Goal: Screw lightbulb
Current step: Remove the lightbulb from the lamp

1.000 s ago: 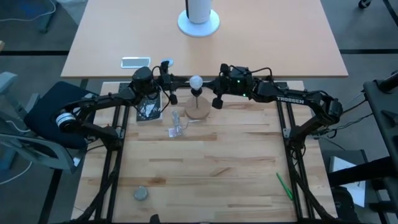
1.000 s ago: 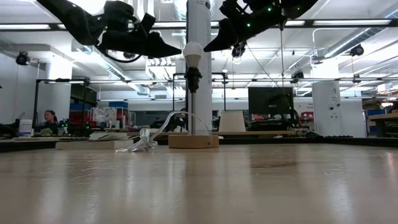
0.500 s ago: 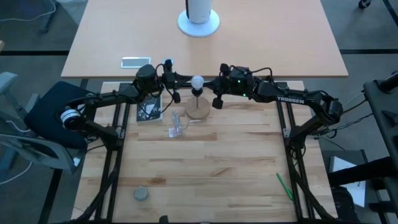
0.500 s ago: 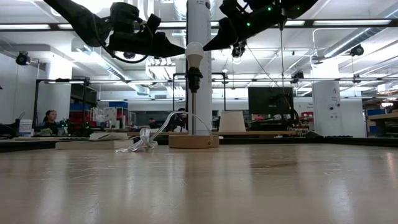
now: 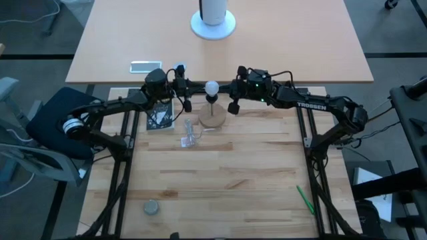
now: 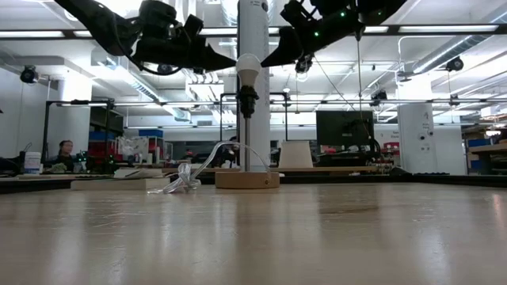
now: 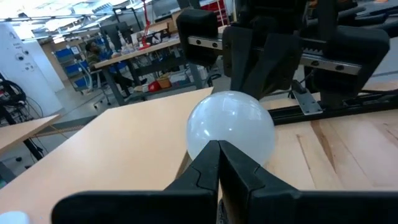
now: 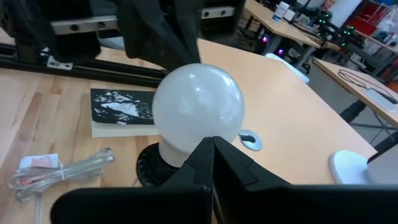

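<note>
A pale butcher-block wooden table (image 5: 220, 173) is sitting in a workshop hall. One frosted white round lightbulb (image 5: 211, 87) is standing in one black socket on a round wooden base (image 5: 213, 120) — between two grippers. The left gripper (image 5: 198, 85) and right gripper (image 5: 224, 88) are both pressed together, tips at the bulb — gripping nothing.

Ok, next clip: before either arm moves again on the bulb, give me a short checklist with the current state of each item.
1. Lightbulb sits in the socket on its wooden base: ok, upright on the stem.
2. Left gripper shut, tip at the bulb's left side: ok.
3. Right gripper shut, tip at the bulb's right side: ok.
4. Tips actually touching the glass: cannot tell; both wrist views show them right against it.
5. Bulb fully screwed in: cannot tell.
6. Cord bundle lies away from both arms: ok.
</note>
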Controlling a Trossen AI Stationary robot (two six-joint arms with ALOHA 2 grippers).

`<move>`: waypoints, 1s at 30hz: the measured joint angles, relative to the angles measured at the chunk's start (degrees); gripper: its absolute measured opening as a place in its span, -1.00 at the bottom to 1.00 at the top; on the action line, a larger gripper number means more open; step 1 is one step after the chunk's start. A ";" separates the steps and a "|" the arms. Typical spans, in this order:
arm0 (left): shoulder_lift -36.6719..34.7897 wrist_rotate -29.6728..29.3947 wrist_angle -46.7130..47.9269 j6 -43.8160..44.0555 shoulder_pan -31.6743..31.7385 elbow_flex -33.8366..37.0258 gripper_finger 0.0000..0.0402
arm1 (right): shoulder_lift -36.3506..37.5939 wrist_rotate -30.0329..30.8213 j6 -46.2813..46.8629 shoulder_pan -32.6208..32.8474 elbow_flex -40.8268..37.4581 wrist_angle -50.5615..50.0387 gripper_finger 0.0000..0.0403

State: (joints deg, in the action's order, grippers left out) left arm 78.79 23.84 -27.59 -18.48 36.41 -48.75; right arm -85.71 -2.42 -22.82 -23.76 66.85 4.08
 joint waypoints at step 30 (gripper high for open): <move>-1.35 -6.34 0.61 -1.00 -0.36 0.02 -1.00 | 1.40 -0.58 1.96 -1.49 -1.29 -0.72 -1.00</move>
State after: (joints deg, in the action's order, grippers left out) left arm 77.44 17.50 -26.98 -19.48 36.05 -48.73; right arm -84.31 -3.00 -20.86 -25.25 65.56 3.36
